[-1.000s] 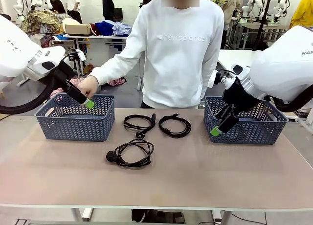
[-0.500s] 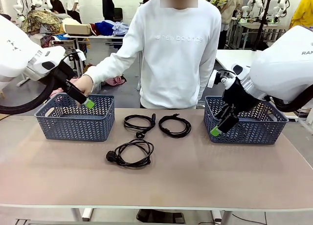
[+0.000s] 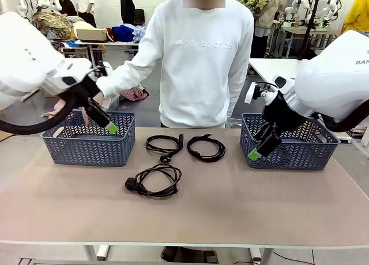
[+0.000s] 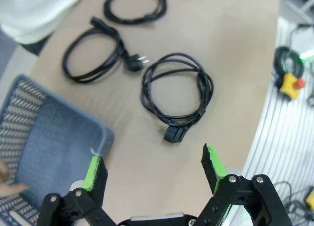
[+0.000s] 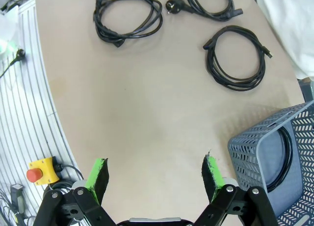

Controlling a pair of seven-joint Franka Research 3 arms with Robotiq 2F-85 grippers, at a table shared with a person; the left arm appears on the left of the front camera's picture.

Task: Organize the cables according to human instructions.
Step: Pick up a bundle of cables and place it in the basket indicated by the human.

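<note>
Running across the chest of the person's white sweatshirt (image 3: 202, 63), the words "new balance" are printed in pale letters, and the letters "RAN" can be read at the picture's edge on the white shell of the right arm (image 3: 340, 75). One sleeve (image 3: 130, 69) is stretched toward the left blue-grey plastic lattice basket (image 3: 86, 147) (image 4: 49, 152) and ends behind the left arm (image 3: 29, 57).

Three thin black coiled cables are laid on the beige tabletop (image 3: 259, 207), between that basket and the right blue-grey lattice basket (image 3: 300, 155) (image 5: 260, 152). The near cable (image 3: 154, 180) (image 4: 177, 91) (image 5: 128, 14) is wound in a loose double loop and ends in an angled plug. Behind it, the middle cable (image 3: 164, 145) (image 4: 93, 49) (image 5: 211, 2) is seen with a round two-pin plug. Just beside that one, the far cable (image 3: 206, 148) (image 4: 135, 5) (image 5: 238, 56) is coiled in a neat ring with a small straight plug. None of the three is touched by another. A fourth cable (image 5: 284, 152) is curled inside the right basket.

The left gripper (image 3: 104, 120) (image 4: 154, 159) is held over the left basket's near right corner, pointed down and toward the middle; its green-padded fingers are spread wide, with nothing between them. The right gripper (image 3: 260, 147) (image 5: 154, 172) is held before the right basket's left wall, angled down toward the tabletop, its fingers likewise spread apart and empty.
</note>
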